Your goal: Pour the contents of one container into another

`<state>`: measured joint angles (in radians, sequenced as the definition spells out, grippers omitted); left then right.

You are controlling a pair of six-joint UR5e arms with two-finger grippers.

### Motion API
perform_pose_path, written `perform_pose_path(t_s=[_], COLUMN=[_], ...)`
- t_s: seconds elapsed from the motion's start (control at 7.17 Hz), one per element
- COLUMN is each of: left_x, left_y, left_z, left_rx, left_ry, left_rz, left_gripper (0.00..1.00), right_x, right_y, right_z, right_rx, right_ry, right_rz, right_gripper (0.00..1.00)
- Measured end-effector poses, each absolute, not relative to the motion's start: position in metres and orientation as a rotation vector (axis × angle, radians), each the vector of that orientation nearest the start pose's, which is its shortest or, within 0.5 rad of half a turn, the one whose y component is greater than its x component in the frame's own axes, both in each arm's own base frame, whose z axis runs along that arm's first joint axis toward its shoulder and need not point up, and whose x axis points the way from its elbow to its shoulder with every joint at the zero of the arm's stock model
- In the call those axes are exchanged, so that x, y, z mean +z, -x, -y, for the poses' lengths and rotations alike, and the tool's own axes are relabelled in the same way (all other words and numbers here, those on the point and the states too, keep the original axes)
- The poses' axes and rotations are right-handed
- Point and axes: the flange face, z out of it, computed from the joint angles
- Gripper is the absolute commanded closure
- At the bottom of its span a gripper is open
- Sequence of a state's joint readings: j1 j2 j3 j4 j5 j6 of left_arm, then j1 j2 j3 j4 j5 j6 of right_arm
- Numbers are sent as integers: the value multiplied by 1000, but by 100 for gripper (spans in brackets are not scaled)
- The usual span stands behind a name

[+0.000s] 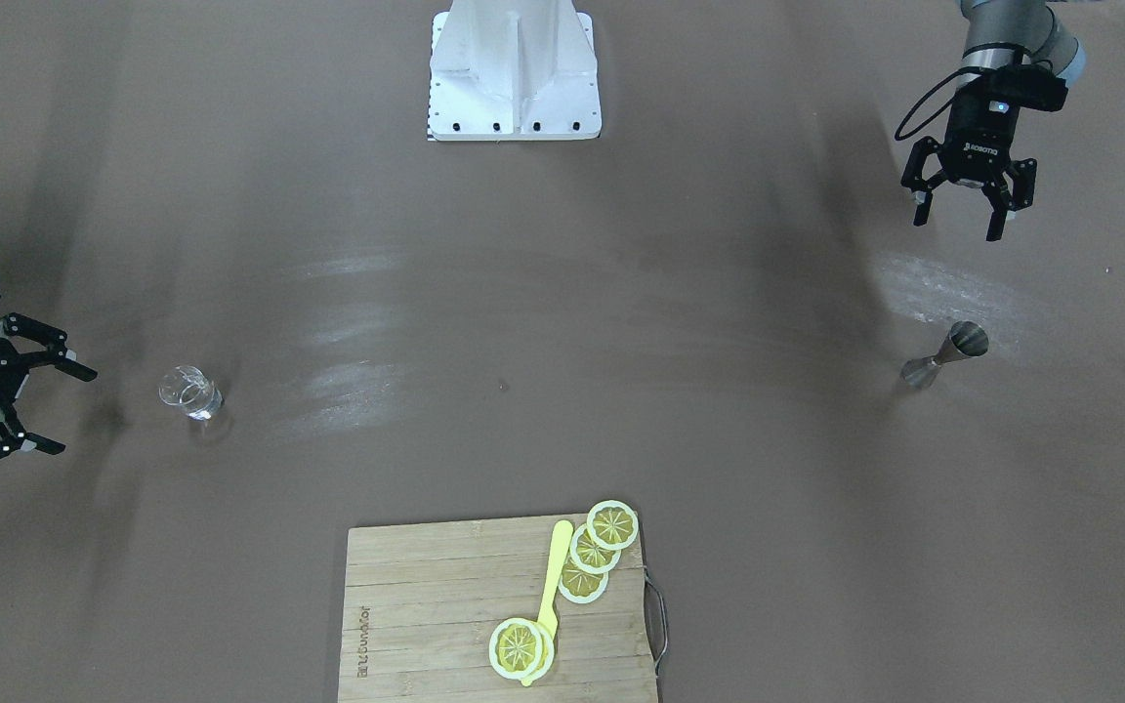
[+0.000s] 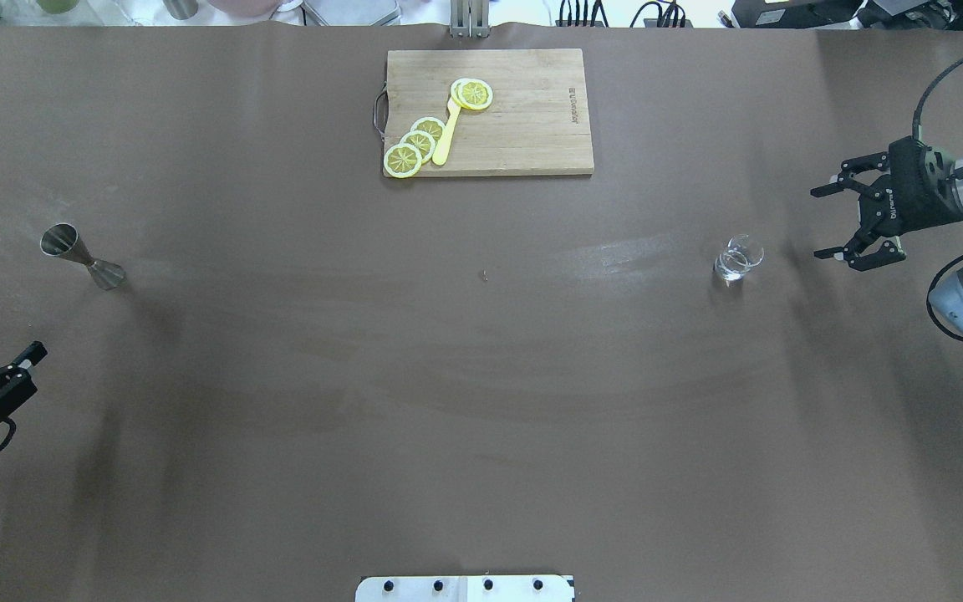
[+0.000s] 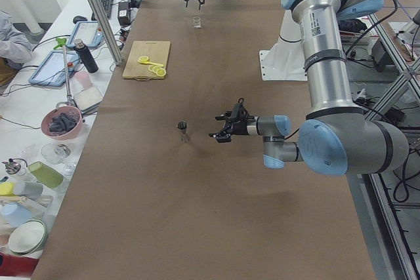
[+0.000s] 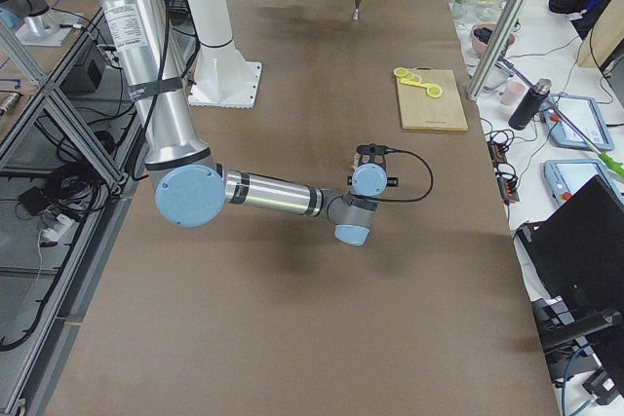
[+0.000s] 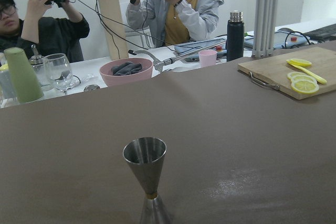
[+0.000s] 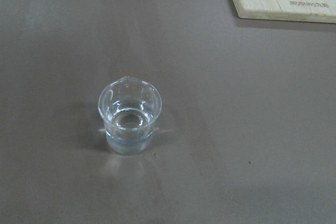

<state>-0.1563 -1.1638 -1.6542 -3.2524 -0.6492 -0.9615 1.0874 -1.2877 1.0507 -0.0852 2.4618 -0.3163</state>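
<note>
A brown table carried a few things, with both grippers out at its ends. A wooden board lay at the far edge, well ahead of both grippers and about midway between them.

The right gripper hung low over the table with its fingers spread wide and nothing between them. The left gripper was likewise wide open and empty.

The jigger stood upright on the table ahead of the left gripper, clear of its fingers. The left wrist camera saw it centred, open cup upward.

The glass stood upright just ahead of the right gripper's fingertips, near them but not touching. It held a little clear liquid at the bottom, and its pouring lip sat on the side away from that gripper.

On the board, at the end nearer the left gripper, lay a yellow knife. Lemon slices overlapped beside it, and one more sat at its far tip.
</note>
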Motion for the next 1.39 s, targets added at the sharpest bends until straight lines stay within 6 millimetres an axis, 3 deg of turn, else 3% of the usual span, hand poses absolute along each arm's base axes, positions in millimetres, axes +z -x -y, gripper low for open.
perform_pose_path(t_s=[0.42, 0.98, 1.39], left_x=[611, 595, 601], left_y=[-281, -340, -360], left_z=[262, 281, 288], left_rx=[-287, -382, -506], left_ry=[-1202, -1226, -1223], left_rz=[-742, -696, -658], left_gripper=[1, 1, 1], right_x=[573, 571, 567], right_y=[259, 270, 282], right_z=[545, 537, 543], right_rx=[-1256, -1271, -1243], right_ry=[-1162, -1126, -1083], right_rz=[966, 1025, 1039], right_gripper=[0, 0, 0])
